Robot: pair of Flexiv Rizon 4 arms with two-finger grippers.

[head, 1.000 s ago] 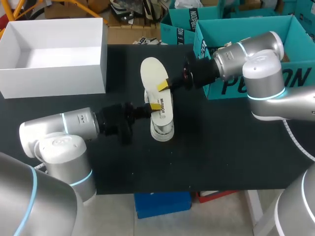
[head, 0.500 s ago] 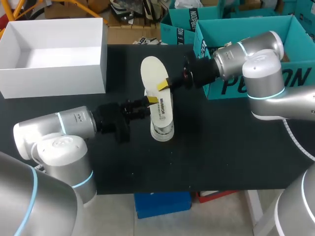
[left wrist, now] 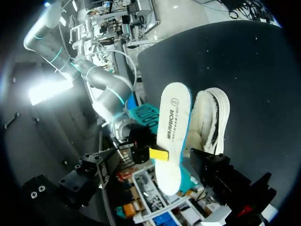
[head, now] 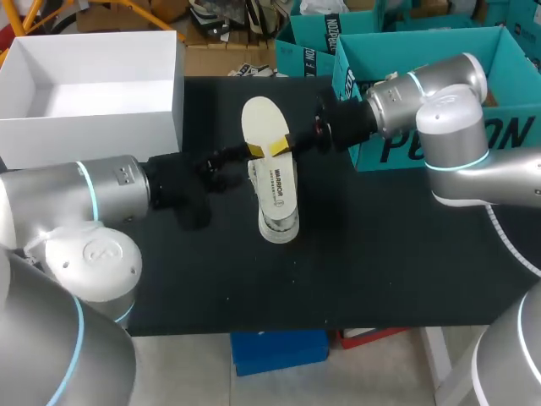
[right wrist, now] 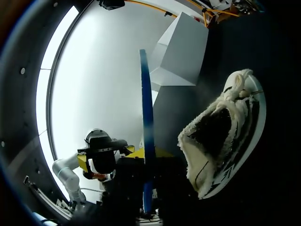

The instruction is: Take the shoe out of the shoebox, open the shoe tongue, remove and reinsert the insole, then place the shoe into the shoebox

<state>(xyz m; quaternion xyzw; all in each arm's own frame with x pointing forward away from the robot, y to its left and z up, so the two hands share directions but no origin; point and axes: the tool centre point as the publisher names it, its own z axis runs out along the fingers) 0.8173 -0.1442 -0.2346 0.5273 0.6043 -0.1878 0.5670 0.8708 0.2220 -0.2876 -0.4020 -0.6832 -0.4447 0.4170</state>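
Observation:
A white shoe (head: 277,201) with fleece lining lies on the black table (head: 380,254), heel toward the near edge. The white insole (head: 262,125), teal underneath, is held above the shoe's toe end with my right gripper (head: 281,147) shut on its edge. My left gripper (head: 248,155) is open just left of that spot, beside the insole. From the left wrist, the insole (left wrist: 172,123) stretches ahead between wide-apart fingers (left wrist: 217,172), with the shoe (left wrist: 210,117) beside it. From the right wrist, the insole (right wrist: 146,117) shows edge-on in my right gripper (right wrist: 148,162), next to the shoe (right wrist: 222,136).
An open white shoebox (head: 93,95) stands at the table's far left. Teal boxes (head: 439,76) crowd the far right behind my right arm. Bare black tabletop lies in front of the shoe and to its right.
My left gripper let go of the shoe's side, opened wide and moved away from me to the insole. The right arm, insole and shoe stayed put.

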